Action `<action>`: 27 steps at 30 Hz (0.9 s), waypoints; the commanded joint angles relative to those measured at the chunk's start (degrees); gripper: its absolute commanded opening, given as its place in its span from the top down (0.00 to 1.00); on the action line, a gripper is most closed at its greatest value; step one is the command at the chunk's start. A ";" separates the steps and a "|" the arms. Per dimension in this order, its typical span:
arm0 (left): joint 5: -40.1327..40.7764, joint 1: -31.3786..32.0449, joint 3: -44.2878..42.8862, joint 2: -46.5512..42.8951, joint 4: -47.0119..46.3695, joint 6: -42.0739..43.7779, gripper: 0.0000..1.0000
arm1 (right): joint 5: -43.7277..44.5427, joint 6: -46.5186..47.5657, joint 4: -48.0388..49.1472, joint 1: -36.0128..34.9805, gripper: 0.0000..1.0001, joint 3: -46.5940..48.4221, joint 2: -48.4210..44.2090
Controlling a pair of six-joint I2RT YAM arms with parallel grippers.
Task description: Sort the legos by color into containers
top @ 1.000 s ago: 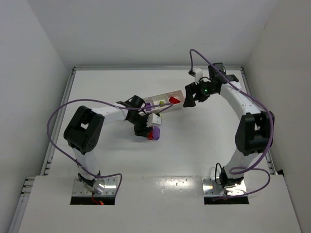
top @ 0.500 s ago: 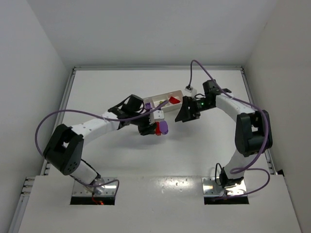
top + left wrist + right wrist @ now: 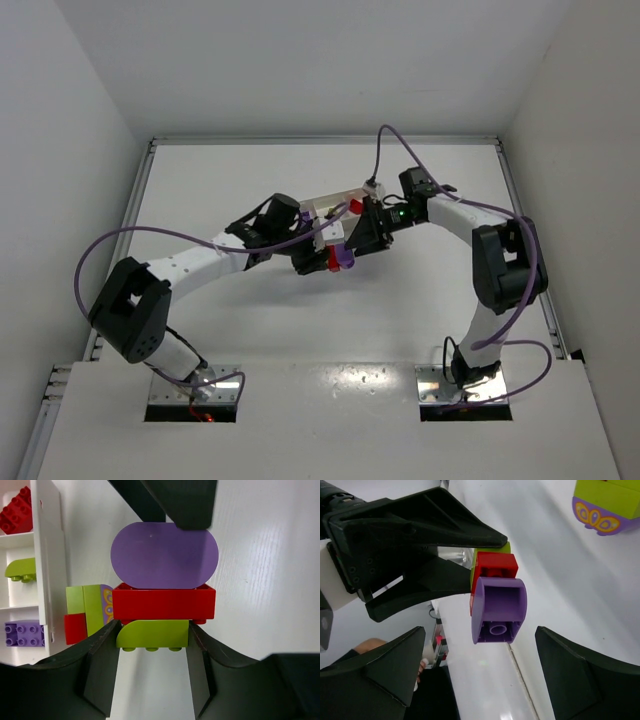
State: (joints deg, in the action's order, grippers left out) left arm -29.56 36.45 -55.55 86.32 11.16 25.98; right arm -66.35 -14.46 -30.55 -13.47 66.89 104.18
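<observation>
Spreading under both arms is the white table [image 3: 250,320]. The left arm [image 3: 190,262] and right arm [image 3: 470,215] reach inward until their tips nearly meet.

Seen from the left wrist, the long white tray [image 3: 50,555] lies just left of the left gripper [image 3: 153,629], lengthwise along its reach. Its three compartments hold one piece each: a red piece [image 3: 17,515] farthest out, a green piece [image 3: 20,570] in the middle, a purple piece [image 3: 22,632] nearest.

The left gripper is closed on a stack [image 3: 164,595], its fingers [image 3: 107,645] pressing both sides of the green brick [image 3: 160,635] at the stack's near end. Beyond the fingertips a red brick [image 3: 164,602] sits on the green one, and a rounded purple brick [image 3: 164,555] caps the far end.

The right gripper [image 3: 479,629] faces that purple end with its jaws spread wide, one on either side and clear of the brick. The left wrist view shows a right finger crossing the purple brick's far edge; whether they touch is unclear.

A loose stack [image 3: 92,610] of green, red and patterned purple lies against the tray's outer wall, between it and the held stack.
</observation>
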 commanded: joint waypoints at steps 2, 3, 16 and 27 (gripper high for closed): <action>-0.23 0.38 -1.49 -2.74 -4.38 -1.02 0.75 | -2.65 -0.57 1.89 -1.46 0.09 2.36 0.85; -0.23 0.38 -1.49 -2.74 -4.39 -1.02 0.75 | -2.65 -0.57 1.89 -1.47 0.10 2.97 0.85; 1.35 0.91 -0.01 -4.41 -6.15 -3.82 0.75 | -3.17 0.13 2.95 -2.00 0.89 3.51 1.38; 4.59 0.91 7.46 -9.86 -5.53 -4.36 0.75 | -1.94 2.07 1.72 4.59 1.00 4.03 -1.52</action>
State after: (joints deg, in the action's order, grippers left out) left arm -25.76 37.10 -49.76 79.44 5.93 22.59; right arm -67.66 -14.37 -30.06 -11.35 68.82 106.15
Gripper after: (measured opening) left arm 0.552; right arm 0.366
